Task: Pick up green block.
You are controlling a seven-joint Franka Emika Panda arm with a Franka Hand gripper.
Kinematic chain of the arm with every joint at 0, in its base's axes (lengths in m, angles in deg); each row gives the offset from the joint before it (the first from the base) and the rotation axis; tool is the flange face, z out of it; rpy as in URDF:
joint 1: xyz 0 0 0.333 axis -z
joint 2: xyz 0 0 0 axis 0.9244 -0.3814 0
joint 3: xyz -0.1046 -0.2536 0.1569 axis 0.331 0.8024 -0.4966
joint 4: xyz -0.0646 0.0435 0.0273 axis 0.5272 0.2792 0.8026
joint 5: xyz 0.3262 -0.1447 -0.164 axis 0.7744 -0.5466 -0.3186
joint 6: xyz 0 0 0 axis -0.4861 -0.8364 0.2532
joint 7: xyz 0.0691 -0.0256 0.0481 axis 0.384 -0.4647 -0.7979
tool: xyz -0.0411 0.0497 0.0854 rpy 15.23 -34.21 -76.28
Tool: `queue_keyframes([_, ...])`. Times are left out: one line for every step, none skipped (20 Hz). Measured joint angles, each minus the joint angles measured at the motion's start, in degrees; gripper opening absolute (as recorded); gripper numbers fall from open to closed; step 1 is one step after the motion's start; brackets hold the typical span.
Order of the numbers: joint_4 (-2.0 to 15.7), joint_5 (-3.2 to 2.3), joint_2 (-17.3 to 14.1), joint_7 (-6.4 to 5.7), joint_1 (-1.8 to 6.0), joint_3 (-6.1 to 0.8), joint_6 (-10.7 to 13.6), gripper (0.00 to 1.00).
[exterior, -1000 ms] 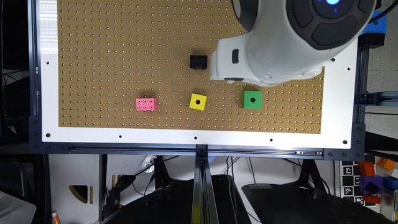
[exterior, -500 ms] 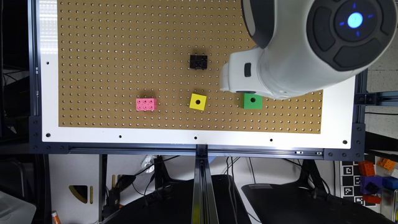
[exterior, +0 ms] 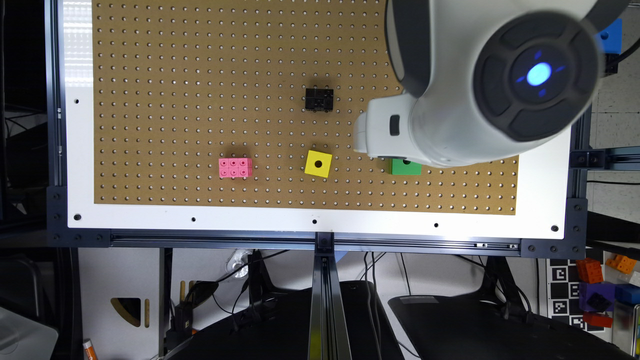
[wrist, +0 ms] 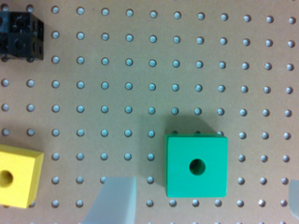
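Observation:
The green block [wrist: 196, 165], a bright green cube with a round dark hole in its top face, sits flat on the brown pegboard. In the wrist view my gripper [wrist: 204, 192] hangs above it, open, with one pale finger [wrist: 114, 200] to one side of the block and the other finger [wrist: 294, 196] at the picture's edge; neither touches it. In the exterior view the white gripper [exterior: 385, 135] and the arm cover the far part of the green block [exterior: 406, 168].
A yellow cube [exterior: 318, 163] with a hole lies at the exterior view's left of the green block, a pink studded brick [exterior: 235, 167] further left, and a black brick [exterior: 319, 99] further back. The pegboard's white border [exterior: 320, 222] runs along the front.
The arm has swung toward the exterior view's right and toward the front edge, and now covers part of the green block. The blocks have not moved.

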Motion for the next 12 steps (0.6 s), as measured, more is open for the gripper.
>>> queue_keyframes([0.59, -0.06, -0.58, -0.02, -0.03, -0.01, -0.01, 1.0])
queue_keyframes([1.14, -0.06, -0.92, -0.06, -0.14, -0.01, 0.02, 1.0])
queue_keyframes([1.79, -0.07, -1.27, -0.2, -0.32, -0.01, 0.14, 1.0])
queue_keyframes([2.35, -0.12, -1.56, -0.44, -0.52, -0.01, 0.27, 1.0])
queue_keyframes([2.71, -0.23, -1.73, -0.75, -0.71, -0.01, 0.32, 1.0])
queue_keyframes([2.97, -0.35, -1.87, -1.01, -0.87, -0.01, 0.34, 1.0])
queue_keyframes([3.14, -0.43, -1.98, -1.18, -0.99, -0.01, 0.34, 1.0])
queue_keyframes([3.24, -0.49, -2.08, -1.29, -1.06, -0.01, 0.34, 1.0])
queue_keyframes([3.29, -0.57, -2.34, -1.38, -1.12, 0.0, 0.32, 1.0])
queue_keyframes([3.3, -0.66, -2.69, -1.43, -1.13, 0.0, 0.2, 1.0])
queue_keyframes([3.32, -0.73, -3.11, -1.45, -1.13, 0.02, -0.01, 1.0])
queue_keyframes([3.35, -0.76, -3.43, -1.46, -1.14, 0.03, -0.18, 1.0])
